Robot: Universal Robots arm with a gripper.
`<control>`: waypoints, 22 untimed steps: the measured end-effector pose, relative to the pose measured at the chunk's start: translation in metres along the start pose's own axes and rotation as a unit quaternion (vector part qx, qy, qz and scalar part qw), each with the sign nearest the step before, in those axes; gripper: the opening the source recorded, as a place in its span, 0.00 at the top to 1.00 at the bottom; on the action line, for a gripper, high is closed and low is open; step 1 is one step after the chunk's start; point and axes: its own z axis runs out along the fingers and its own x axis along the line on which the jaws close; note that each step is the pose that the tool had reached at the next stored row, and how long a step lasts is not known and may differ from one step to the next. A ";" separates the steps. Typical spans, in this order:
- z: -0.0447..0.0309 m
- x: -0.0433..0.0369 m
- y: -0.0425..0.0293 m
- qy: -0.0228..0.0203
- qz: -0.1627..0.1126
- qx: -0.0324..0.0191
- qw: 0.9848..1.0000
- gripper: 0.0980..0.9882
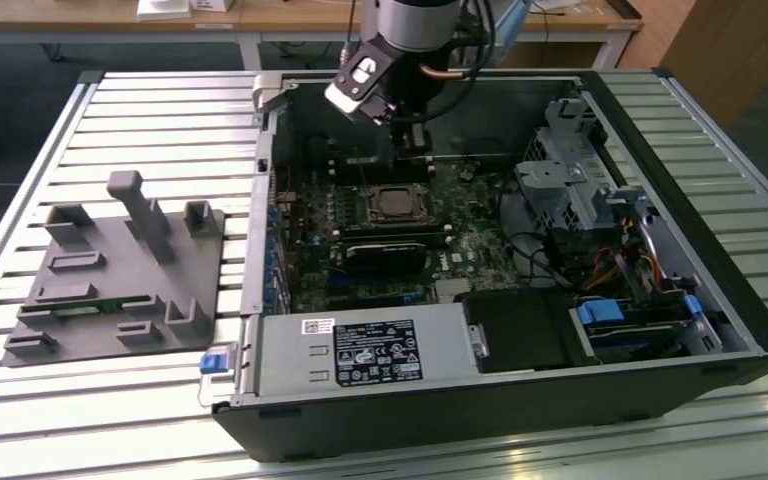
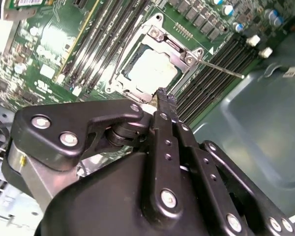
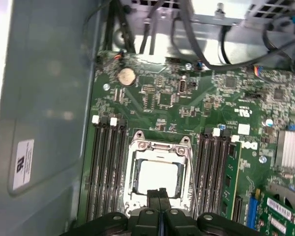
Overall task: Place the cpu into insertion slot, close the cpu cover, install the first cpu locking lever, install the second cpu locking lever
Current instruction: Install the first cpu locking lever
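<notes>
The cpu [image 3: 157,176] lies in the insertion slot [image 1: 395,205] on the green motherboard, its pale metal top showing in both wrist views [image 2: 152,69]. The silvery cpu cover [image 3: 160,146] lies flat around it as a frame [image 2: 174,48]. A thin lever rod [image 2: 221,69] sticks out from one side of the socket, and another thin rod [image 2: 119,55] runs along the opposite side. My gripper [image 3: 160,193] hangs just above the socket's edge [image 2: 164,97], shut with nothing between its fingers. In the exterior view the gripper [image 1: 412,150] is inside the open case, behind the socket.
Long black memory slots [image 3: 108,167] flank the socket on both sides. The case walls [image 1: 267,150], a drive cage [image 1: 571,170], cables [image 3: 196,44] and the power supply [image 1: 357,350] ring the board. A grey fixture block [image 1: 117,270] stands on the slatted table at the exterior view's left.
</notes>
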 end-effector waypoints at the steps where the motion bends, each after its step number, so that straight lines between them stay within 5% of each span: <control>1: 0.0001 0.0000 0.0000 0.000 -0.009 0.000 1.000 0.99; 6: 0.0006 0.0000 0.0000 0.001 -0.054 0.002 0.999 0.99; 10: 0.0010 0.0000 0.0000 0.001 -0.090 0.004 0.996 0.99; 15: 0.0014 0.0000 0.0000 0.002 -0.135 0.006 0.991 0.99; 22: 0.0021 -0.0001 -0.0002 0.002 -0.190 0.008 0.982 0.99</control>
